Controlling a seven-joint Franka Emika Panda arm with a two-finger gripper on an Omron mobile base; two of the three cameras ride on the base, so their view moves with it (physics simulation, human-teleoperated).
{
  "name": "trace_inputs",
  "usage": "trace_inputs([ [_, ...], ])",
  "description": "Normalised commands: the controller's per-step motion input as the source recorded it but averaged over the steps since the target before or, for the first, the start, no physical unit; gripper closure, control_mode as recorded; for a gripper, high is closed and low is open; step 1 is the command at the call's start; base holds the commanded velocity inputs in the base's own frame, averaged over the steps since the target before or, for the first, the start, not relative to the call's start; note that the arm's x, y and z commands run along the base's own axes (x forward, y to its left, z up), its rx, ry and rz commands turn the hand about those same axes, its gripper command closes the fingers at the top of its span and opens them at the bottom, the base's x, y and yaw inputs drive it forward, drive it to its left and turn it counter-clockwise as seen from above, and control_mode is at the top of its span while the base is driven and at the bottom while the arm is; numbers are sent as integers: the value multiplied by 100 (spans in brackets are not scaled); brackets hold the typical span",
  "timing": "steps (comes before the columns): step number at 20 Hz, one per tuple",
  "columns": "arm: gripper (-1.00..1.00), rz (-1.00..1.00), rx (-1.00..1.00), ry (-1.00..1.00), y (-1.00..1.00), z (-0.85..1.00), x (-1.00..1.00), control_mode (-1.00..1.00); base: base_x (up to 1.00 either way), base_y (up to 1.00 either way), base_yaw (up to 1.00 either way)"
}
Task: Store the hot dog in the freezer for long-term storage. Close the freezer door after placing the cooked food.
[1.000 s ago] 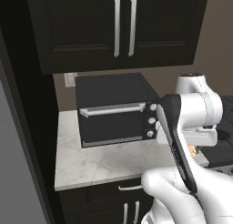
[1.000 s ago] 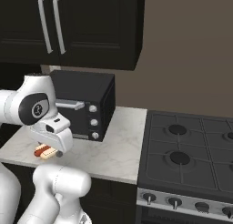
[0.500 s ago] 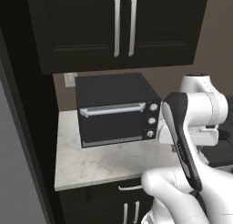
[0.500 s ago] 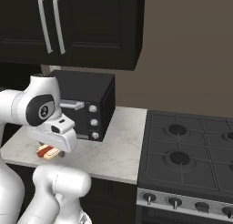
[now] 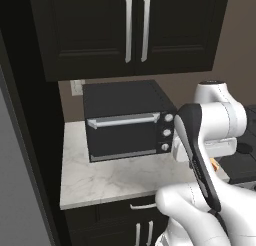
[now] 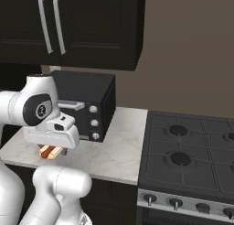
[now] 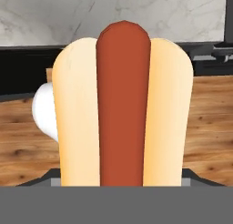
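The hand view was close on one hot dog [image 7: 123,109], tan bun with the sausage running up its middle, over wood floor and a marble counter edge. The gripper [image 6: 51,152] was clamped on the hot dog, which hung under the hand in front of the counter [image 6: 116,155] in the right base view. That view also showed a four-burner stove [image 6: 187,155]. One black toaster oven [image 5: 127,122] sat below two cabinet doors [image 5: 135,27] in the left base view.

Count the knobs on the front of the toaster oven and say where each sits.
3. On the black toaster oven, the knobs run in a column down the right side of its front: top, middle, bottom. None seems hidden there.
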Motion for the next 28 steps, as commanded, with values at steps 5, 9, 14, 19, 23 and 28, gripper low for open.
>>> trace_inputs([
  [5, 100, 0, 0, 0, 0, 0, 0, -100, 0, 0, 0],
  [9, 100, 0, 0, 0, 0, 0, 0, -100, 0, 0, 0],
  [14, 100, 0, 0, 0, 0, 0, -3, 100, -5, 0, 0],
  [19, 100, 0, 0, 0, 0, 0, 0, 100, -44, 0, 0],
  [23, 100, 0, 0, 0, 0, 0, 0, 100, -55, 1, 0],
  [28, 100, 0, 0, 0, 0, 0, 0, 100, -58, 4, 0],
])
